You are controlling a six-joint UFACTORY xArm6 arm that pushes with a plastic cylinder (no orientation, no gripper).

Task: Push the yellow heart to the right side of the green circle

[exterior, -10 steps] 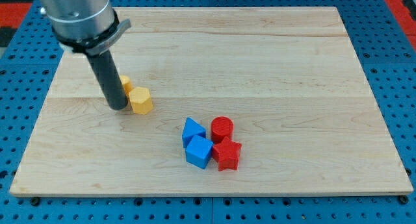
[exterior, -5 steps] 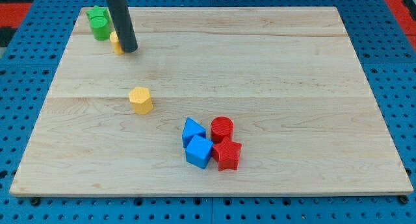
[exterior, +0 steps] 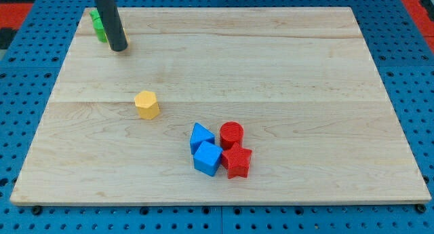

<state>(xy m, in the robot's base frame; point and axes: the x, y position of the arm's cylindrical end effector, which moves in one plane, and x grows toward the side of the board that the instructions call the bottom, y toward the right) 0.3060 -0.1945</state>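
Observation:
My rod comes down from the view's top left, and my tip (exterior: 119, 48) rests on the board near its top left corner. A green block (exterior: 97, 25) shows just left of the rod, partly covered by it; its shape cannot be made out. Only thin edges of the yellow heart show; the rod stands where it last lay, right beside the green block. A yellow hexagon (exterior: 146, 104) lies alone, below and to the right of my tip.
A tight cluster sits at the lower middle of the wooden board (exterior: 285, 71): a blue triangle-like block (exterior: 200, 135), a blue cube (exterior: 207, 159), a red cylinder (exterior: 231, 133) and a red star (exterior: 237, 161). Blue pegboard surrounds the board.
My tip went from beside the yellow hexagon up to the top left corner, then slid a little left. The yellow heart moved with it toward the green block and is now mostly hidden by the rod.

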